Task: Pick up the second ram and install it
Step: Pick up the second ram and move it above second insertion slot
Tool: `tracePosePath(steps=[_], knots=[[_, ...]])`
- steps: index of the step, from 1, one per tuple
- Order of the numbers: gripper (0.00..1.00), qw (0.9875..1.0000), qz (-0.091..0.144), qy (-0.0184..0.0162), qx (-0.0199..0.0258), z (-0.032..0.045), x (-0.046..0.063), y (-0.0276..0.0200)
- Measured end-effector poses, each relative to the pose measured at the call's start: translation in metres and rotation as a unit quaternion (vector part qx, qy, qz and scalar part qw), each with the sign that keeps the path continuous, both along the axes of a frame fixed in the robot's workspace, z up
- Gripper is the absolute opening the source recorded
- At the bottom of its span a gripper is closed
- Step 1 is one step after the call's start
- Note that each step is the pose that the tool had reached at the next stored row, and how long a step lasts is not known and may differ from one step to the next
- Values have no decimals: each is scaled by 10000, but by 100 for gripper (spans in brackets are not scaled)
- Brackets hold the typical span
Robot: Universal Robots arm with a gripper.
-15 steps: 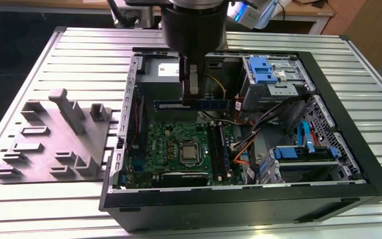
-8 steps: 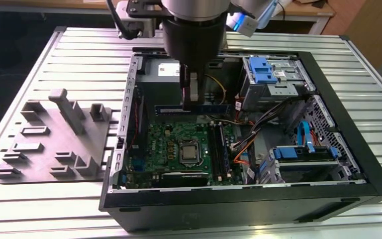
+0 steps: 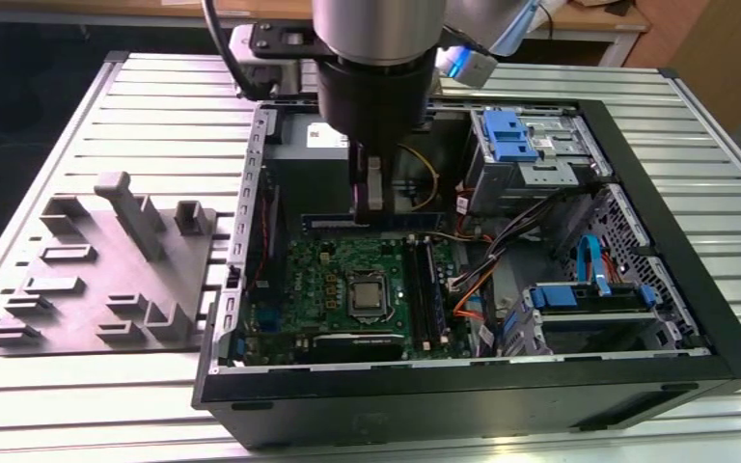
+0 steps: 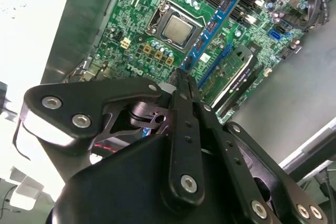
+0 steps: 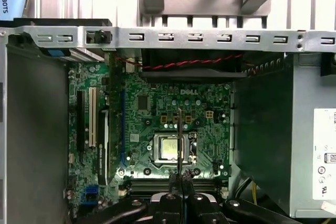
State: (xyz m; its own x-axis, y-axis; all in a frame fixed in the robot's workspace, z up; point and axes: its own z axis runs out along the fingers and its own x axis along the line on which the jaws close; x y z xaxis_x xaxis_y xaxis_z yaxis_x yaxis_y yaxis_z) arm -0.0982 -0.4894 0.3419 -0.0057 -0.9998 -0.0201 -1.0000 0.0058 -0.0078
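Note:
My gripper [image 3: 368, 204] hangs inside the open computer case [image 3: 679, 280], shut on the second ram [image 3: 332, 221]. The ram is a thin blue-green strip, held on edge above the far end of the green motherboard [image 3: 332, 280]. In the second wrist view the ram [image 4: 218, 17] runs out from the fingertips of the gripper [image 4: 181, 74], past the processor socket [image 4: 176, 27]. The first wrist view shows the ram [image 5: 179, 129] edge-on over the socket, above the gripper [image 5: 181, 179]. The black memory slots [image 3: 428, 289] lie crosswise to the ram, to the exterior view's right of the socket.
A grey moulded fixture [image 3: 100, 280] lies on the slatted table at the exterior view's left. Inside the case, drive bays with blue latches [image 3: 512, 135], cable bundles [image 3: 512, 241] and a power supply [image 5: 320, 156] stand around the board. The case walls hem in the gripper.

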Motion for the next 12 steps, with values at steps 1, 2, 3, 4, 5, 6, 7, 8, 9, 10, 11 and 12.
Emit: tracePosePath(steps=[1,2,3,4,5,6,7,8,9,10,11,12], knots=[[11,10000,0,0,0,-18,0,0],[11,10000,0,0,0,-36,0,0],[11,10000,0,0,0,-54,0,0],[11,10000,0,0,0,-72,0,0],[11,10000,0,0,0,-90,0,0],[11,10000,0,0,0,-108,0,0],[11,10000,0,0,-1,-127,0,0],[11,10000,0,0,0,-145,-1,1],[11,10000,0,0,0,-164,-2,3],[11,10000,0,0,0,-182,-3,6],[11,10000,1,0,0,-200,-4,6],[11,10000,0,0,0,-218,-5,7]])
